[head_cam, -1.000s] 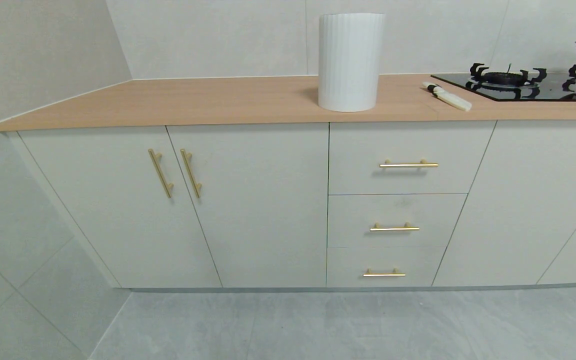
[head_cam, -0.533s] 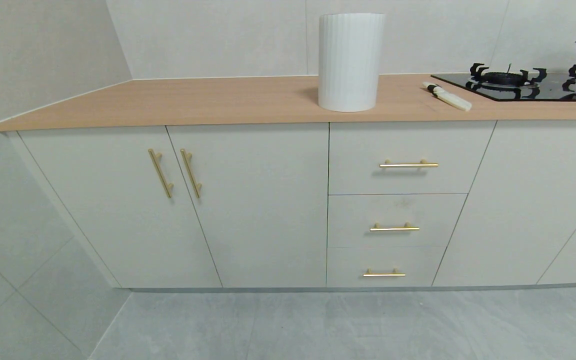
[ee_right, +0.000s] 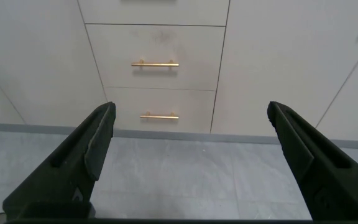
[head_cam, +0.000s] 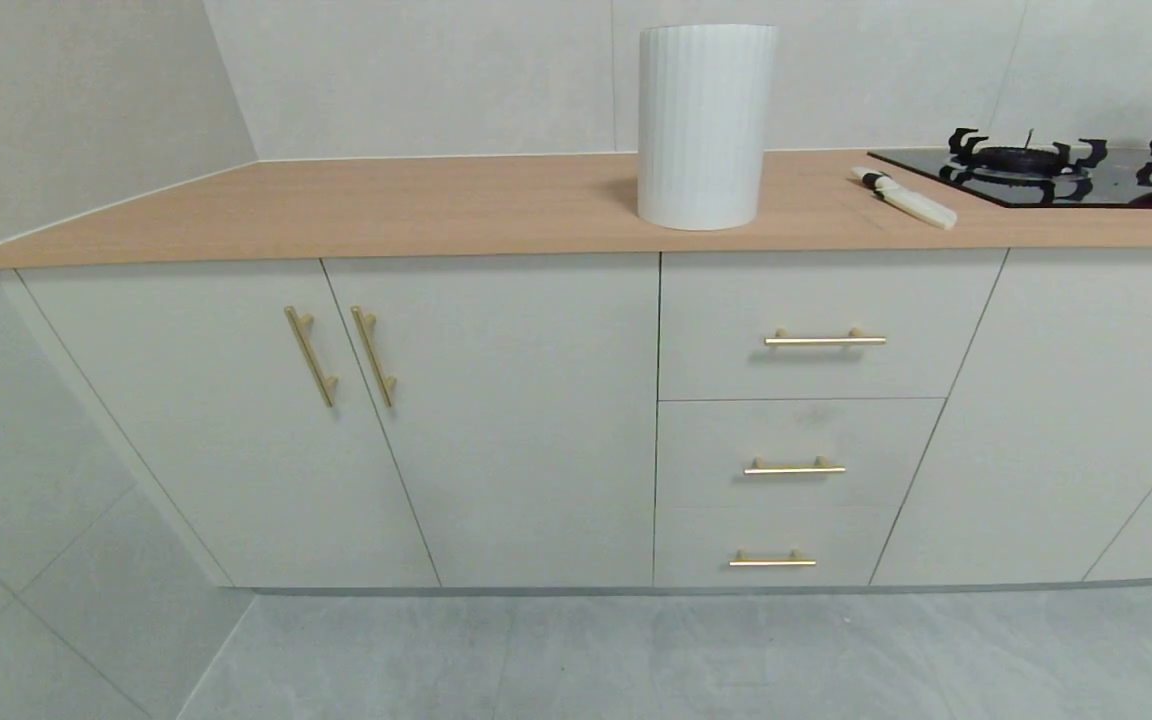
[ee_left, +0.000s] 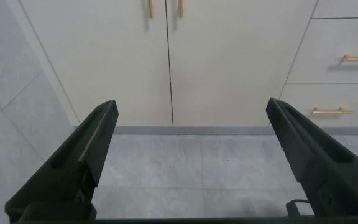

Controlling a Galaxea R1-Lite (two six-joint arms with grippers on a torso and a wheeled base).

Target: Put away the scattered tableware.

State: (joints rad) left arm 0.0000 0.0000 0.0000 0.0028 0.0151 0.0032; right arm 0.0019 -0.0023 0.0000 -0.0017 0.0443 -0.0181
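The knife [head_cam: 904, 197] lies flat on the wooden counter [head_cam: 386, 210]. It is near the tall white tub [head_cam: 701, 125], at the tub's 3 o'clock. The black stove [head_cam: 1036, 175] is just beside the knife, at about 2 o'clock. The left gripper [ee_left: 191, 109] hangs low over the grey floor [ee_left: 179, 168], fingers spread wide and holding nothing — it faces the cupboard doors [ee_left: 229, 56]. The right gripper [ee_right: 191, 109] is spread wide too — it faces the drawers [ee_right: 155, 62]

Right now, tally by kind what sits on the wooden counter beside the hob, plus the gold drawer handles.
White ribbed container: 1
Knife: 1
Gold drawer handles: 3 (top, middle, bottom)
Total: 5
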